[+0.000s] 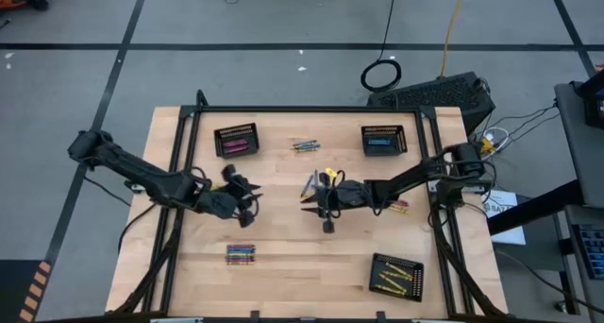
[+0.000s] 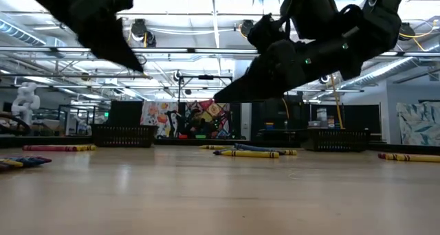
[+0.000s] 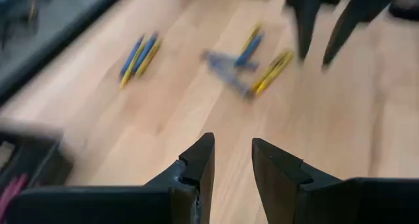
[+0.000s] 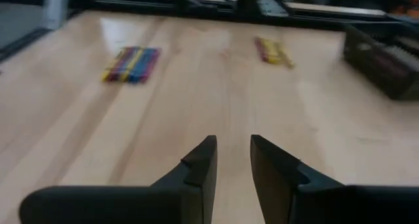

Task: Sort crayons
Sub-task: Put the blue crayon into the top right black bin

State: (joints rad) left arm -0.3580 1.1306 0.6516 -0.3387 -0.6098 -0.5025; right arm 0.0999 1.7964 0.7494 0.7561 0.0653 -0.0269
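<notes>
Both arms hover over the middle of the worktop (image 1: 283,238); the left pincer (image 3: 230,160) and right pincer (image 4: 232,155) each stand narrowly parted, holding nothing. Crayons (image 1: 240,255) lie in loose clusters across the wood, with others inside three black mesh baskets (image 1: 235,140).

Both arms are matte black, built of slim round links joined by bulkier, blocky joint housings, with black cables running along them. The left gripper (image 3: 232,162) has two dark, wedge-shaped fingers tapering to blunt tips, each with a stepped notch on its inner face. The right gripper (image 4: 232,162) looks identical. Small green lights glow on one wrist housing.
</notes>
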